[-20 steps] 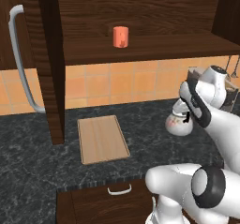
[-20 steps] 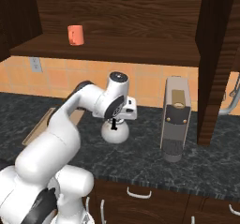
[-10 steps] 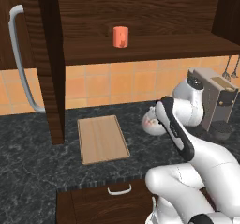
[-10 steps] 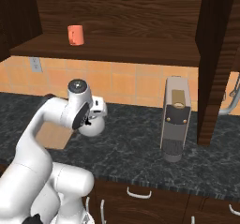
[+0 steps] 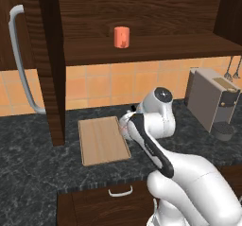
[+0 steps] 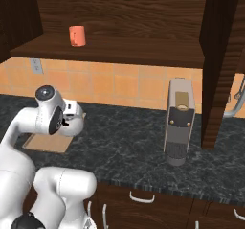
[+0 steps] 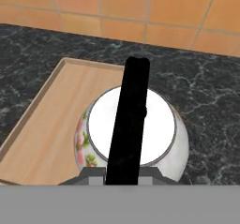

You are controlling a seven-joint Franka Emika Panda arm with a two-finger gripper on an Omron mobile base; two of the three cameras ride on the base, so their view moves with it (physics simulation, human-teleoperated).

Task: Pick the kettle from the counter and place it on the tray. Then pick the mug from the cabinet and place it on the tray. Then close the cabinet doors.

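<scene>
The gripper [image 7: 123, 174] pinches the black handle of the kettle [image 7: 161, 124], carrying the white body at the right-hand edge of the tray [image 7: 44, 124], apparently a little clear of the board, though the height is hard to judge. The tray lies on the counter [image 5: 28, 149]. Above, the mug [image 5: 121, 36] stands on the cabinet [image 5: 142, 12] shelf, beside the open cabinet doors [image 5: 49, 69]
</scene>
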